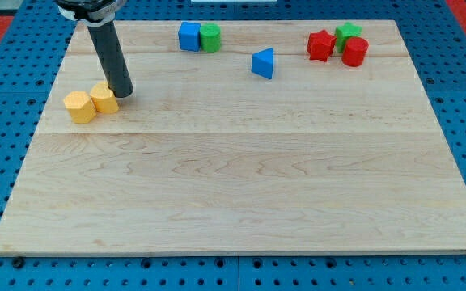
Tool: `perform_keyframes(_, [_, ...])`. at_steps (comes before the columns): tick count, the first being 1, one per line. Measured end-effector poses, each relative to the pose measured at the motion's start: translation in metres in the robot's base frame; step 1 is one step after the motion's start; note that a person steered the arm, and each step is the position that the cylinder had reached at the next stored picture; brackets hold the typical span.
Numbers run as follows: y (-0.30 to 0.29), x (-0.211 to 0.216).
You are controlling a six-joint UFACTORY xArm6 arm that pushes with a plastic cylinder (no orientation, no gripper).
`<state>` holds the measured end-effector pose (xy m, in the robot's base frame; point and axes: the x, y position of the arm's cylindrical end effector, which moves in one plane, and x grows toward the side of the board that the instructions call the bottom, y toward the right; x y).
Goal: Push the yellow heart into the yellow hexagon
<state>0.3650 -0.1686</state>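
The yellow heart (104, 98) lies at the view's left on the wooden board, touching the yellow hexagon (79, 107) on the hexagon's right side. My tip (124, 94) rests on the board right beside the heart's right edge, touching or nearly touching it. The dark rod rises from the tip toward the view's top left.
A blue cube (188, 36) and a green cylinder (210, 37) sit together at the top middle. A blue triangle (263, 63) lies right of them. A red star (321, 45), a green block (348, 34) and a red cylinder (354, 51) cluster at the top right.
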Motion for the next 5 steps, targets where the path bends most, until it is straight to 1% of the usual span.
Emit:
perform_keyframes(2, [0.004,-0.002])
perform_keyframes(5, [0.004,-0.029])
